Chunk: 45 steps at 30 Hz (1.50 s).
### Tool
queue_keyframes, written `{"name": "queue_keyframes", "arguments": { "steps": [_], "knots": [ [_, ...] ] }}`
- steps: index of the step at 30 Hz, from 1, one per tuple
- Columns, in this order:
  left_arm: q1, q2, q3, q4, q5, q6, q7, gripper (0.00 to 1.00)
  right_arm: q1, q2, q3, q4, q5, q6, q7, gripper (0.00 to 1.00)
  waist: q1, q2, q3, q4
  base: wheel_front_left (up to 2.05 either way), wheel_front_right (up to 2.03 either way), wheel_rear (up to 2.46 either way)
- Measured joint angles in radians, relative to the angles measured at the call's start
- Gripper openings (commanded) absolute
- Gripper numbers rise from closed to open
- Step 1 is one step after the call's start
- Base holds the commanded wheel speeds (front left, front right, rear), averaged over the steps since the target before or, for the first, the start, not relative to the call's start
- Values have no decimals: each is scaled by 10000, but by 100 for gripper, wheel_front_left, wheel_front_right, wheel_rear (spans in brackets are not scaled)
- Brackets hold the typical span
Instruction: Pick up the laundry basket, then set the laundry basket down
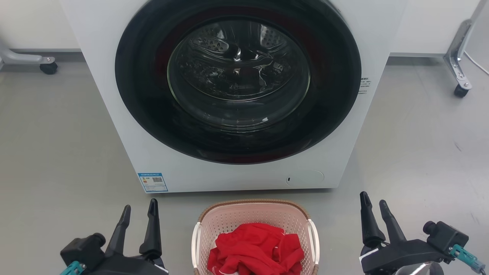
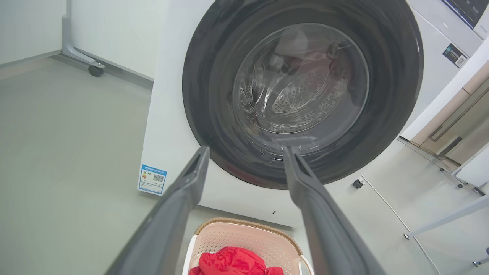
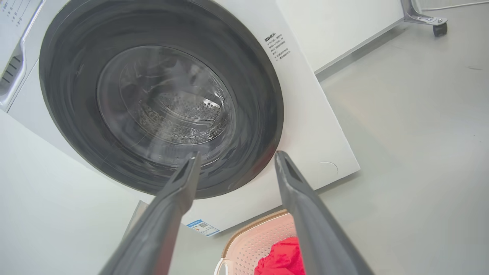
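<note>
In the head view, you have the laundry basket (image 1: pixel 244 218) at the bottom centre, standing on the smooth grey floor (image 1: pixel 57 152) just in front of the washing machine (image 1: pixel 99 76). It is a rounded rectangle of pale pink plastic pierced with small holes, with a brown woven-look rim and white side handles (image 1: pixel 196 244). A crumpled red cloth (image 1: pixel 256 250) lies in it. The machine is a white box with a wide, glossy black round door (image 1: pixel 145 114) around a clear glass bowl; you can see the dimpled metal drum through it. Your left gripper (image 1: pixel 140 205) sits to the left of the basket and your right gripper (image 1: pixel 373 198) to the right. Both are apart from it, with their dark tapered fingers parted and holding nothing.

In the left wrist view, the left gripper (image 2: pixel 246 149) shows two long, matte grey fingers spread wide, with the door and the machine's white front behind the gap. The basket (image 2: pixel 248 238) lies low between them, with its rim curve and red cloth visible. A blue label (image 2: pixel 152 179) is stuck at the machine's lower corner.

In the right wrist view, the right gripper (image 3: pixel 237 154) is likewise wide apart and empty. A corner of the basket (image 3: pixel 259 238) shows at the bottom edge.
</note>
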Motion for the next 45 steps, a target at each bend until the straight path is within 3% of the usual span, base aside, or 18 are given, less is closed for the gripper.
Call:
{"name": "queue_keyframes", "arguments": {
  "steps": [35,45],
  "knots": [
    [407,-67,-704,-1369,5611,832,-1277,100,59,-10,796,-1106,-4978,-871,-1281,100,0,0,200,-39,0,0,0],
    [407,-127,-694,-1415,5845,886,-1352,100,61,-6,769,-1103,-5256,-913,-1361,100,0,0,252,-35,0,0,0]
  ]
}}
